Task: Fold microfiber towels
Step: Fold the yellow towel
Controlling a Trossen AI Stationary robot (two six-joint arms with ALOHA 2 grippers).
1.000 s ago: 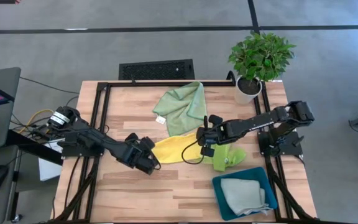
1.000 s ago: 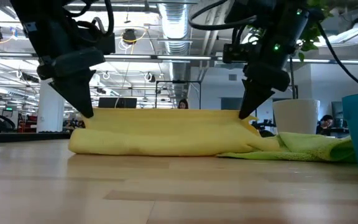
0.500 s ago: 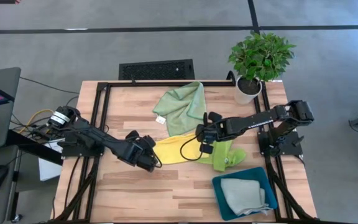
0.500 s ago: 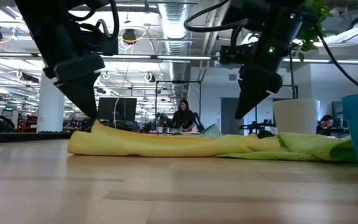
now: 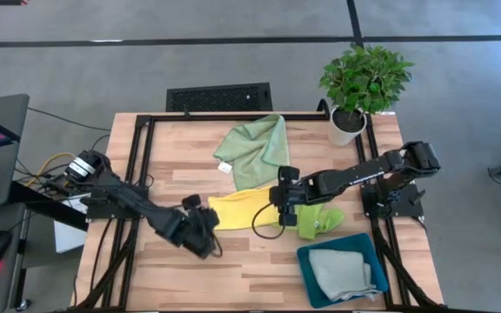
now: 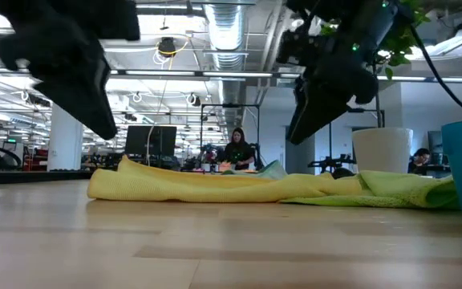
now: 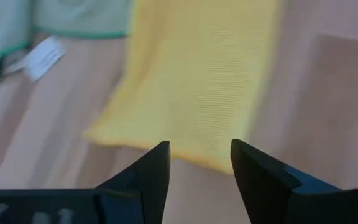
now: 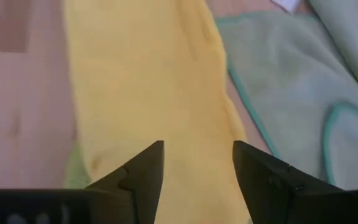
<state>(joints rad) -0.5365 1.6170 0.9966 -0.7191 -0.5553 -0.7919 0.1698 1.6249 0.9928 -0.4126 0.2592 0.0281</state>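
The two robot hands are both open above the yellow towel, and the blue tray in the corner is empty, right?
Not quite. The teal tray isn't empty: the high view shows a folded grey-blue towel in it. The rest holds: left gripper and right gripper are open by the yellow towel.

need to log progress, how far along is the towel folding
Done: one grey-blue towel lies folded in the teal tray. In hand: nothing is gripped; the yellow towel lies folded flat on the table, with the open left gripper and open right gripper at its two ends. Left: the sage green towel and lime green towel lie crumpled.
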